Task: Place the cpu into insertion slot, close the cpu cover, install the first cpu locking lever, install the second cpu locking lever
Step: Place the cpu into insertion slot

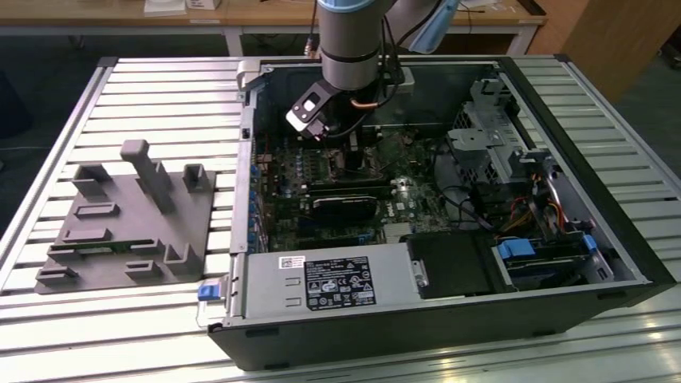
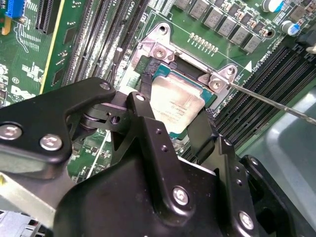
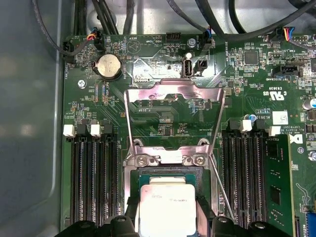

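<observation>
The cpu [image 3: 167, 202], a small square chip with a dull silver top, lies flat in the insertion slot [image 3: 168, 176] on the green motherboard. My gripper [image 3: 167, 220] is low over it, a black finger [image 3: 131, 217] hugging each of two opposite edges. The second wrist view shows the same grip on the cpu [image 2: 177, 98] by my gripper [image 2: 173, 111]. The cpu cover [image 3: 173, 93], a silvery frame with a square window, stands folded back from the slot. A thin wire locking lever [image 3: 221, 190] angles up beside the socket. In the exterior view the gripper [image 1: 340, 144] reaches into the open computer case.
Long black memory slots [image 3: 94, 177] flank the socket, with one green memory stick [image 3: 276, 187]. Cables [image 3: 98, 19] run along the board's edge. The case walls [image 1: 596, 263], drive bays and a grey labelled box [image 1: 319, 283] ring the board. A grey fixture [image 1: 127, 215] sits on the slatted table.
</observation>
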Robot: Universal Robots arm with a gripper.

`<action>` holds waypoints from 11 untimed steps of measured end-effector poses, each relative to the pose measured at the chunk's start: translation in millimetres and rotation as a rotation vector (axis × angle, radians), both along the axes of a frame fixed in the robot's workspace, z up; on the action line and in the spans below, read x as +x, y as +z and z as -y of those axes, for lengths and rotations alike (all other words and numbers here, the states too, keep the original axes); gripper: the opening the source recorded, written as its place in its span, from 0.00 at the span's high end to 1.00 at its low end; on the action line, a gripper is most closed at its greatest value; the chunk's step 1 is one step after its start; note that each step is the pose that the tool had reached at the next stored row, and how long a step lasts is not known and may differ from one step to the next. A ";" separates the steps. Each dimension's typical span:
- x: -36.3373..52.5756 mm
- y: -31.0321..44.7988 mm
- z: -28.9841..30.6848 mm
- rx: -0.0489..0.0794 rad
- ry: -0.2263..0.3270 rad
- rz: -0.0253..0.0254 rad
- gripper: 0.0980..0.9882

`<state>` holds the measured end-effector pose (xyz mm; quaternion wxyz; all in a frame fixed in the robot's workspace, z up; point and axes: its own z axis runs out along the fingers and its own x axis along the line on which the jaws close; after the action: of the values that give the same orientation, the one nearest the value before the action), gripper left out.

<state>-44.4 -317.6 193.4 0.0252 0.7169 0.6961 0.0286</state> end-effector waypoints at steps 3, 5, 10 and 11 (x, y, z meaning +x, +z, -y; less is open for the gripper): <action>0.0 0.0 0.0 0.000 0.000 0.0001 0.50; 0.1 1.0 0.0 0.000 0.000 0.0004 0.50; -0.1 3.3 0.0 0.000 0.000 0.0073 0.50; -0.2 3.3 0.0 0.000 0.000 0.0119 0.50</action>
<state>-44.6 -317.6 196.7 0.0294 0.7167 0.6960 0.0329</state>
